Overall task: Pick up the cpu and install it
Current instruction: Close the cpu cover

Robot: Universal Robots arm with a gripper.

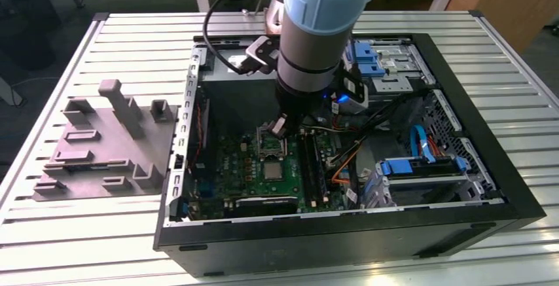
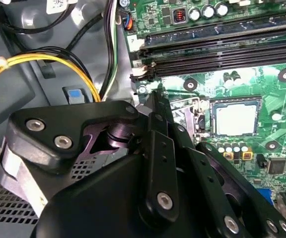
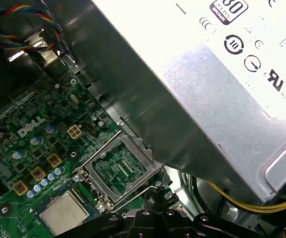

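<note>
The cpu (image 1: pixel 273 170) lies flat in its socket on the green motherboard (image 1: pixel 253 175) inside the open computer case, silvery top up. Both wrist views show the cpu (image 2: pixel 235 119) (image 3: pixel 66 213) seated there. The socket's metal load plate (image 3: pixel 118 168) stands hinged open beside it. My gripper (image 1: pixel 279 127) hangs just above that raised plate, at the socket's far edge. In both wrist views the gripper (image 2: pixel 155 99) (image 3: pixel 158 192) looks shut, with nothing seen between its fingers. It does not touch the cpu.
A grey moulded tray (image 1: pixel 96 148) with raised blocks lies on the slatted table at the exterior view's left. The black case wall (image 1: pixel 349 233) rings the work area. A silver power supply (image 3: pixel 222 74), memory slots (image 2: pixel 217 49), yellow cables (image 2: pixel 34 62) and blue drive cages (image 1: pixel 419 168) crowd the socket.
</note>
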